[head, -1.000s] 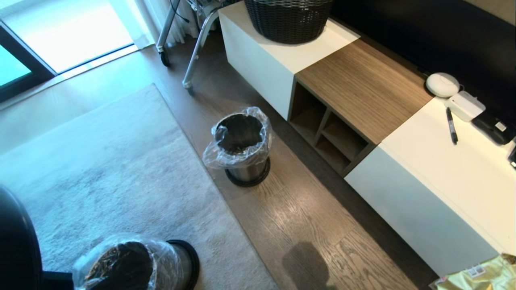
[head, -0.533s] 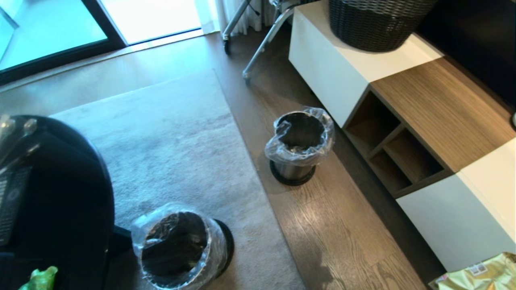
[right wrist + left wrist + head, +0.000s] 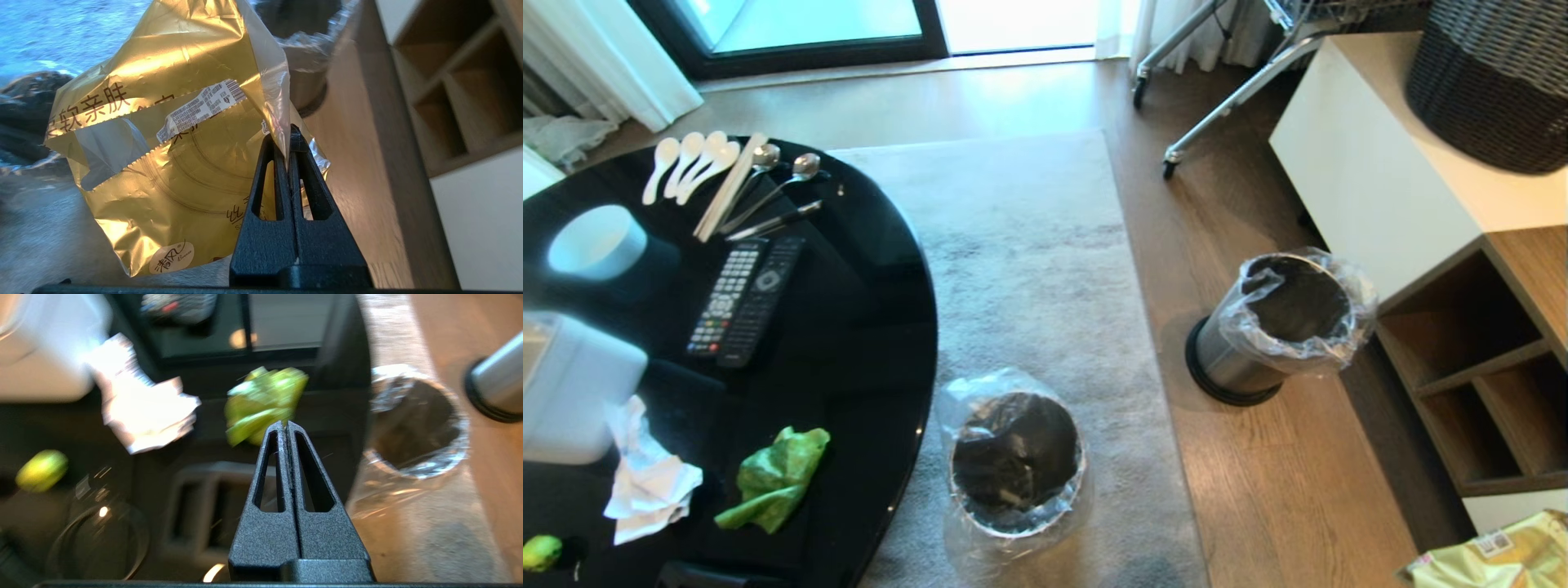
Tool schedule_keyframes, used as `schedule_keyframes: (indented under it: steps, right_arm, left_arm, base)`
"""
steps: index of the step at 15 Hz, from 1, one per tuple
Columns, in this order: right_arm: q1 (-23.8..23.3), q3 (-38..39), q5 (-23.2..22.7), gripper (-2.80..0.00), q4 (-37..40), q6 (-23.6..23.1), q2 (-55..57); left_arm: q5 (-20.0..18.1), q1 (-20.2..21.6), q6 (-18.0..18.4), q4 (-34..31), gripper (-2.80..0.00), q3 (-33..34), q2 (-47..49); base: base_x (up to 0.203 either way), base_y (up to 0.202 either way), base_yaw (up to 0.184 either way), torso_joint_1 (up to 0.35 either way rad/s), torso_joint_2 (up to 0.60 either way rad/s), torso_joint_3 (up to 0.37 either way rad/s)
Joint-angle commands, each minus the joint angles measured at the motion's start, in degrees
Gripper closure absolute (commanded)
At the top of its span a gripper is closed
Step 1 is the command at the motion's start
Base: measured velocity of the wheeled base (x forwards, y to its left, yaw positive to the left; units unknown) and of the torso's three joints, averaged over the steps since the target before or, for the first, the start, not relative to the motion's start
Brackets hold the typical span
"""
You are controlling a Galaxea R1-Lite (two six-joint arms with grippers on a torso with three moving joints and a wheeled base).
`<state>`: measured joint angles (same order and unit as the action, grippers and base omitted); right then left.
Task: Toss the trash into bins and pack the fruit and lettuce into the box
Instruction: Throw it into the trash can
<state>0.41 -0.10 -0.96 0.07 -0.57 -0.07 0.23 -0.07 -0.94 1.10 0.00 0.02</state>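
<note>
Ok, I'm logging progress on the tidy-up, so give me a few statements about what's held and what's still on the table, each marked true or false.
1. The right gripper has its jaws shut on the gold wrapper. True.
2. The left gripper holds the lettuce leaf. False: its jaws are shut on nothing; the leaf lies on the black table.
3. The white tissue lies on the table beside the leaf. True.
4. Both bins stand on the rug. False: only the nearer bin does; the other stands on wood floor.

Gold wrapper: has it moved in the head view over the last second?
No. The gold wrapper keeps its bottom-right corner spot while the cabinet and bins slide right: the camera turned.
</note>
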Motion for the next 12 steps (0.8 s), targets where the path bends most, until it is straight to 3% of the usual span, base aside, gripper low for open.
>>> schedule_keyframes:
  steps: [1,12]
  right_arm:
    - [0.0,0.0,0.0,0.00,0.0,-0.1,0.1]
    - [0.0,0.0,-0.1,0.00,0.0,-0.3,0.1]
  left_arm:
    - [0.0,0.1,0.0,0.0,0.00,0.0,0.0]
    - [0.0,0.0,0.0,0.0,0.00,0.0,0.0]
  base:
    - [0.001,-0.008,0.169,0.002,0.00,0.000]
    - [-0.001,-0.010,0.167,0.003,0.00,0.002]
